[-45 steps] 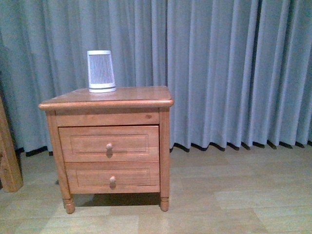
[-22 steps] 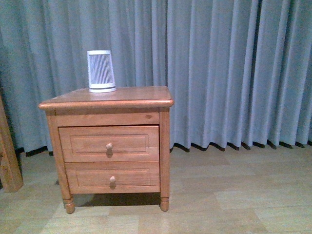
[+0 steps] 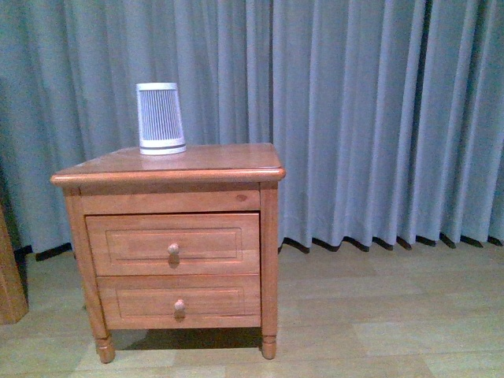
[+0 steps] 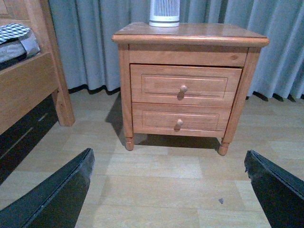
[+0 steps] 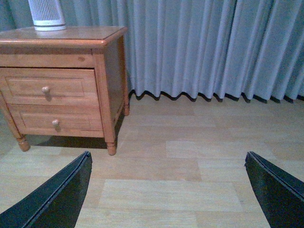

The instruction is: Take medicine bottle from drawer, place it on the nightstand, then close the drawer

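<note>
Bottle not seen; presumed inside the shut drawer [image 3: 213, 244]. Judged light, stiff and smooth, so to be pinched across its body. Drawer to be pulled by its knob [image 3: 173, 249]. Jaws of left gripper [image 4: 167, 154] and right gripper [image 5: 167, 154] are spread, well apart from the nightstand [image 3: 220, 161]. Ribbed device [image 3: 161, 118] stands far left on top.

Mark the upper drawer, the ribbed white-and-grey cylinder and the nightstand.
Upper wooden drawer with round knob [image 3: 172, 249]: front view, on the knob.
White-and-grey ribbed tapered cylinder [image 3: 161, 118]: front view, ribbed side.
Honey-brown wooden nightstand [image 4: 213, 31]: left wrist view, bare top.
</note>
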Robot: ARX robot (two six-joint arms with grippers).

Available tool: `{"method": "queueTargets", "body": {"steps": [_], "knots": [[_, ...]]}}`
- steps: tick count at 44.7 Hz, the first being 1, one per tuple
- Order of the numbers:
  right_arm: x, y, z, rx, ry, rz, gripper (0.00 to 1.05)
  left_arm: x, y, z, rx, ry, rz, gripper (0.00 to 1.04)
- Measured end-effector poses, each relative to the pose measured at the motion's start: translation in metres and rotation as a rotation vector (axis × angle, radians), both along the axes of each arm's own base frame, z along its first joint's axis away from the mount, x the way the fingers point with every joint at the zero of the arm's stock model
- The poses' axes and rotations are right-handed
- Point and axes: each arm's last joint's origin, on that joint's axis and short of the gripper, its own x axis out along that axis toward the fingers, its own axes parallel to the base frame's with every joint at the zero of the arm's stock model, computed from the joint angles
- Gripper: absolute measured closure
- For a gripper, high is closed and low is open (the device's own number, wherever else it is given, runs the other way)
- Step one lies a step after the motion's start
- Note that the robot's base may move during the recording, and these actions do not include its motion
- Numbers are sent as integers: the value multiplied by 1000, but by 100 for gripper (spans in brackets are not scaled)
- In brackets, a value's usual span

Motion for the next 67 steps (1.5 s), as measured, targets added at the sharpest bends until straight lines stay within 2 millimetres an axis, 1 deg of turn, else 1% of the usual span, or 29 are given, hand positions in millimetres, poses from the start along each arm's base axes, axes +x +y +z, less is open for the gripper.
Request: {"method": "queueTargets", "body": {"steps": [37,40,43,45,48,51,55,61,62,65,66,67], "knots": [[0,0,0,0,0,0,7,0,0,0,-3,7,0,7],[0,0,0,0,0,0,7,0,0,-2,-55,170,4,7],[0,0,0,0,0,2,7,1,-1,-7,-86,323,9,7],[0,0,0,0,0,0,7,1,-1,-11,-99,368,3,7],[0,0,0,0,0,0,7,3,-2,-11,-112,376,-9,7],[0,0,0,0,0,0,7,11,-1,-8,-117,352,-20,7],[0,0,0,0,0,0,7,29,-3,-7,-105,318,-39,7],[0,0,0,0,0,0,7,71,-9,-15,-82,281,-87,7],[0,0,0,0,0,0,7,83,-10,-16,-83,275,-90,7],[0,0,0,0,0,0,7,108,-13,-18,-81,261,-97,7],[0,0,0,0,0,0,7,113,-14,-19,-80,258,-99,7],[0,0,0,0,0,0,7,122,-15,-20,-81,254,-103,7]]}}
